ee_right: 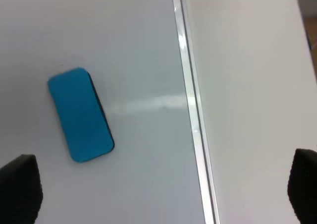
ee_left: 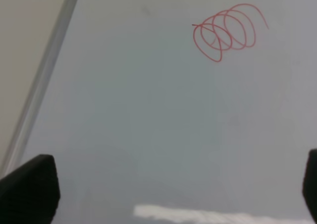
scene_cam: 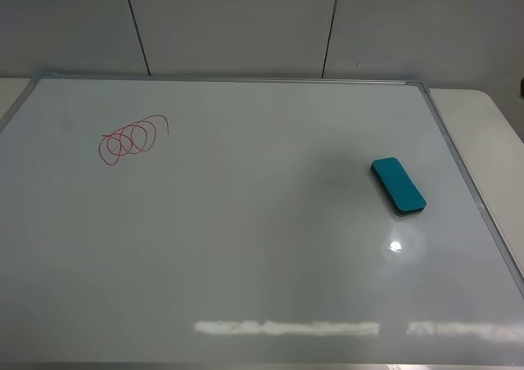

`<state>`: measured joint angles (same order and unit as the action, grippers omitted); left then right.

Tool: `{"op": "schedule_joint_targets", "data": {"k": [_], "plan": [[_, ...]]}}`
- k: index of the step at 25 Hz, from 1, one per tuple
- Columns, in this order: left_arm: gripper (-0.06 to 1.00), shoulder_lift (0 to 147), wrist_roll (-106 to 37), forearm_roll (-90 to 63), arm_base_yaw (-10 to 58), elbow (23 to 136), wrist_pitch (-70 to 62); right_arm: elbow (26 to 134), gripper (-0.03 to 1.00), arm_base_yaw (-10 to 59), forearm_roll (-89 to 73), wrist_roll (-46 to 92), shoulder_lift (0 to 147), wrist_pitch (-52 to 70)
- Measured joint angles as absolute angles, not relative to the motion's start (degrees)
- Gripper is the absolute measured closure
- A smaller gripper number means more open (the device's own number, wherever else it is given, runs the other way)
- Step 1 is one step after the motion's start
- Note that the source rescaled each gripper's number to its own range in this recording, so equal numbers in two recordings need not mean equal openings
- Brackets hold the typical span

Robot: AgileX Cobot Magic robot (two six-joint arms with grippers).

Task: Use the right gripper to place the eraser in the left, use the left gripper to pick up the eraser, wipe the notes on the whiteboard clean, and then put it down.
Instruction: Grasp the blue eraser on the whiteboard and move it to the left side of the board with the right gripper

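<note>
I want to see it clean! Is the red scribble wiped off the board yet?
No, not wiped. The red scribble shows whole on the whiteboard, and the eraser lies apart from it.

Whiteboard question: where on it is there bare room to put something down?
The whiteboard is mostly bare: the wide middle between the red notes at far left and the eraser near the right edge, plus the whole near strip. Nowhere is crowded; only those two spots are taken.
</note>
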<state>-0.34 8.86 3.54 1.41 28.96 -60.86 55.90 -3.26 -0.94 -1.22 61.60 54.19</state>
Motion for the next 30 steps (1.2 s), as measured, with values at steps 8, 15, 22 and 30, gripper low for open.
{"op": "schedule_joint_targets", "data": {"k": [8, 15, 22, 30], "plan": [[-0.05, -0.3, 8.9, 3.5, 1.4, 29.0, -60.9, 55.9, 0.09, -3.3, -1.6, -1.2, 77.9, 48.2], [-0.05, -0.3, 8.9, 3.5, 1.4, 29.0, -60.9, 56.0, 0.92, -3.3, -5.5, -0.3, 88.4, 47.7], [-0.05, -0.3, 8.9, 3.5, 1.4, 29.0, -60.9, 56.0, 0.97, -3.3, -5.7, -0.3, 90.4, 47.7], [-0.05, -0.3, 8.9, 3.5, 1.4, 29.0, -60.9, 56.0, 0.97, 3.3, -8.4, -1.3, 90.4, 47.7]]}}
